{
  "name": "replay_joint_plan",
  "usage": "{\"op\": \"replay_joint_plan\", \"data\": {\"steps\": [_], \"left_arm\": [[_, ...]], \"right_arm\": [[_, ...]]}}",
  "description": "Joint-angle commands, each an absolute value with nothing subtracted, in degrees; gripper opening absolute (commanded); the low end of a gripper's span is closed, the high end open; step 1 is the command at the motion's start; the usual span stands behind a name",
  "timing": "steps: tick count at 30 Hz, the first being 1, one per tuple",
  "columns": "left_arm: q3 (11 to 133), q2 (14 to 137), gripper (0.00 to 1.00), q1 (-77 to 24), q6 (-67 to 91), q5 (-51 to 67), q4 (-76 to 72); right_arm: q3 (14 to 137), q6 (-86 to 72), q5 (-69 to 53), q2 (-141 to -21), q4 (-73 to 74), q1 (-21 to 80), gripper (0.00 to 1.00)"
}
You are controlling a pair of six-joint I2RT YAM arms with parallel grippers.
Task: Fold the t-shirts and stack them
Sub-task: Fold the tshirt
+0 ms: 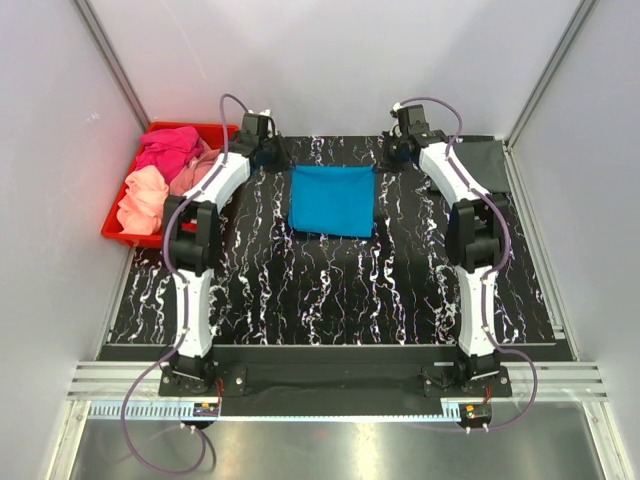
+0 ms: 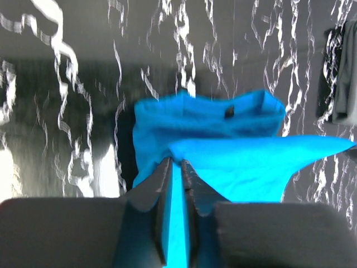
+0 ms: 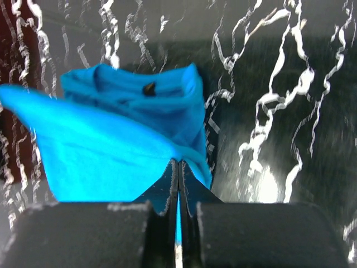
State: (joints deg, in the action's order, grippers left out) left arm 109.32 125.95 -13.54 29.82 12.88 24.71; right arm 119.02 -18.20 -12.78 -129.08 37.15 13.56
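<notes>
The bright blue t-shirt [image 1: 332, 200] lies partly folded on the black marbled table [image 1: 330, 290], its far edge lifted between both grippers. My left gripper [image 1: 272, 153] is shut on the shirt's far left corner; in the left wrist view blue cloth [image 2: 223, 145] runs between the fingers [image 2: 163, 184]. My right gripper [image 1: 393, 152] is shut on the far right corner; the right wrist view shows the cloth [image 3: 111, 145] pinched at the fingertips [image 3: 187, 178]. Hot pink [image 1: 168, 150], peach and salmon [image 1: 143, 200] shirts lie in the red bin [image 1: 122, 234]. A dark grey shirt [image 1: 482, 165] lies at the far right.
The red bin stands on the table's far left corner. Grey walls and metal posts enclose the table on three sides. The dark grey cloth also shows at the right edge of the left wrist view [image 2: 346, 78].
</notes>
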Motion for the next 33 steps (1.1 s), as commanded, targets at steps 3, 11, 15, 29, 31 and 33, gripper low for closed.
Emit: {"op": "replay_joint_plan", "data": {"steps": [3, 11, 15, 29, 31, 33], "left_arm": [[119.96, 133.41, 0.48, -12.13, 29.53, 17.57, 17.49], [108.56, 121.14, 0.64, -12.39, 26.81, 10.74, 17.04], [97.94, 113.4, 0.61, -13.97, 24.61, 6.94, 21.54], [65.75, 101.87, 0.49, -18.28, 24.7, 12.83, 7.74], [64.08, 101.78, 0.48, -18.28, 24.96, 12.4, 6.77], [63.2, 101.87, 0.48, -18.28, 24.96, 11.34, 5.98]], "right_arm": [[128.81, -16.0, -15.82, -135.78, 31.55, 11.43, 0.16], [127.47, -14.06, -16.69, -131.85, 36.92, 10.11, 0.5], [109.19, -12.4, -23.27, -122.54, 34.81, 10.11, 0.54], [86.14, -11.16, -36.48, -116.98, 24.96, 10.19, 0.39], [85.7, -11.25, -36.74, -117.59, 24.26, 10.11, 0.39], [85.17, -11.16, -37.18, -118.21, 23.65, 10.19, 0.39]]}}
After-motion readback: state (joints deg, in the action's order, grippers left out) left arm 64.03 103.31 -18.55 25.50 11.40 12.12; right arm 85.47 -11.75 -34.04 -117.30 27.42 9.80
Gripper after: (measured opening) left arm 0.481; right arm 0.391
